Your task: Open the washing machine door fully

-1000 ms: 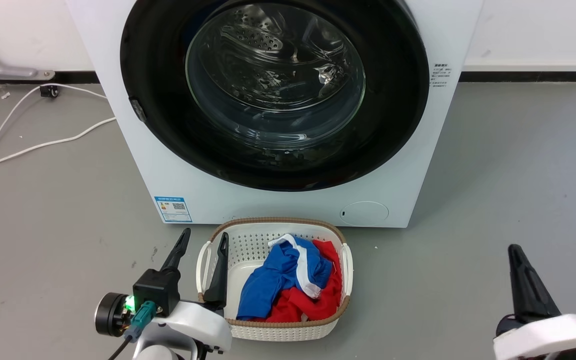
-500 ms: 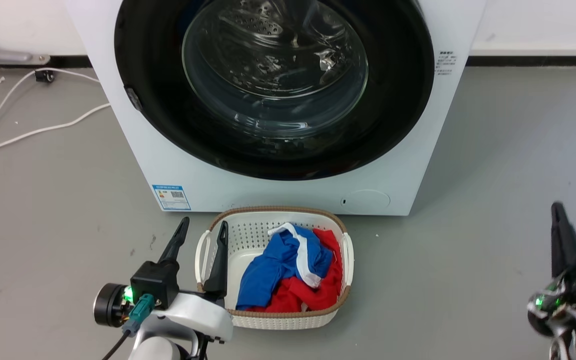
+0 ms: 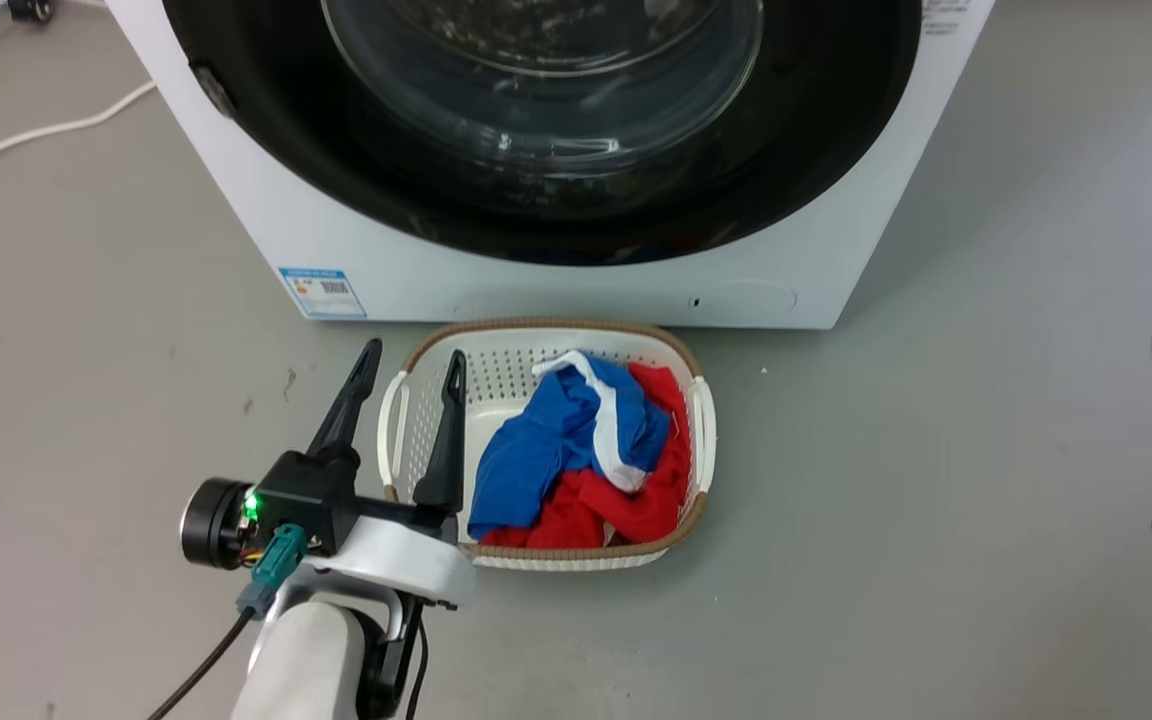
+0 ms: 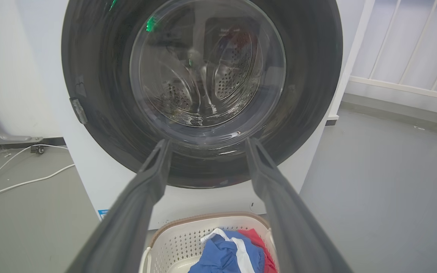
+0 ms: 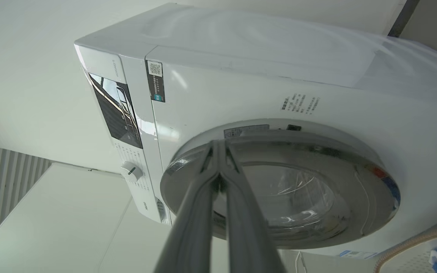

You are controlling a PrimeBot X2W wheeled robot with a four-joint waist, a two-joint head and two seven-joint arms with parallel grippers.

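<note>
1. well, the left end effector (image 3: pixel 414 352) hangs open over the grey floor (image 3: pixel 936 480), with its two dark fingers spread wide and nothing between them.
2. from the head view, the left handle of the white laundry basket (image 3: pixel 546 326) shows between those fingers. i cannot tell whether they touch it.
3. just right of this end effector, blue clothes (image 3: pixel 526 450) and red clothes (image 3: pixel 636 505) lie heaped in the basket.
4. ahead of the fingertips, beyond the basket, stands the washing machine (image 3: pixel 416 270). the washing machine door (image 3: pixel 636 205) is ajar, standing off its white front.
5. in the left wrist view, the door's glass window sits just above the gap between the fingertips. a small grey tab (image 4: pixel 79 110) on the door's rim is up and to the left of them.
6. the right end effector (image 5: pixel 219 144) is closed, its tips meeting on nothing. in its wrist view the tips lie over the door's rim.
7. in the head view it sits at the far right, apart from the machine's side.
8. a white cable (image 3: pixel 26 135) lies on the floor, well to the left of the left end effector.
</note>
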